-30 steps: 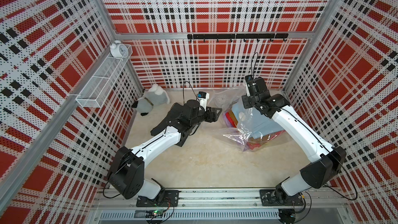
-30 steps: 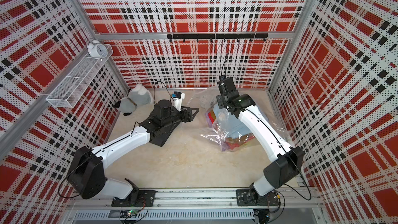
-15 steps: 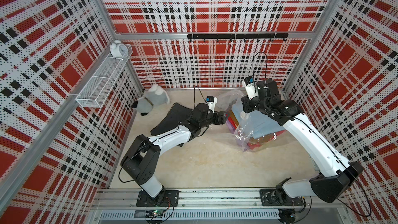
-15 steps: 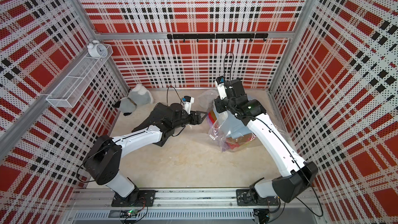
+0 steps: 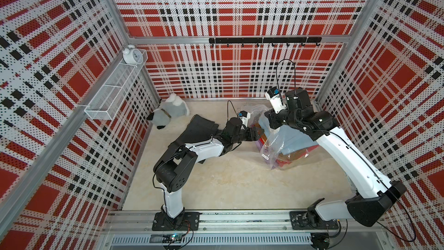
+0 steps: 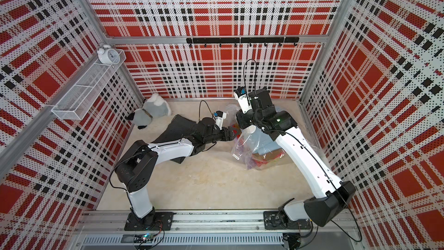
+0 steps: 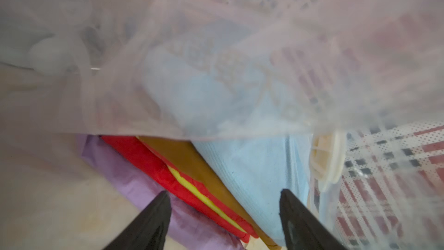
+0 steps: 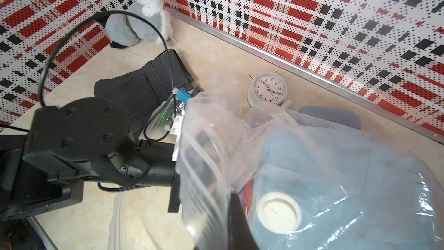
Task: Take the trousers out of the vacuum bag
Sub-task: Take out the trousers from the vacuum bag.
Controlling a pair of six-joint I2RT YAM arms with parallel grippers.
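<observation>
Numerals 1 to 12 ring the dial of a white clock [image 8: 269,90] that stands on the table [image 5: 240,176] just behind the bag [image 8: 336,164]. A second clock [image 5: 131,55] sits on the wire shelf [image 5: 115,92], and its dial is too small to read.

The left gripper [image 7: 223,191] is inside the bag's mouth with its jaws spread wide and nothing between them. Its black fingers [image 7: 153,222] point at the edge of the stacked trousers [image 7: 252,176]. The stack shows lilac, red with a yellow-green stripe, mustard and light blue. Whether the fingers touch the cloth cannot be told.

The right gripper [image 8: 234,203] is clamped on the bag's upper film and holds it up off the stack. The film drapes over the left gripper. The round white valve [image 8: 278,215] lies on that film just beside the right gripper.

The left arm [image 5: 204,149] runs low and almost level from its folded elbow, across a black pair [image 5: 199,128] that lies on the table outside the bag. The right arm [image 5: 348,155] rises from its base, leans forward and bends inward at the wrist above the bag.

A plush toy [image 5: 168,111] sits in the far left corner, well apart from the bag.
</observation>
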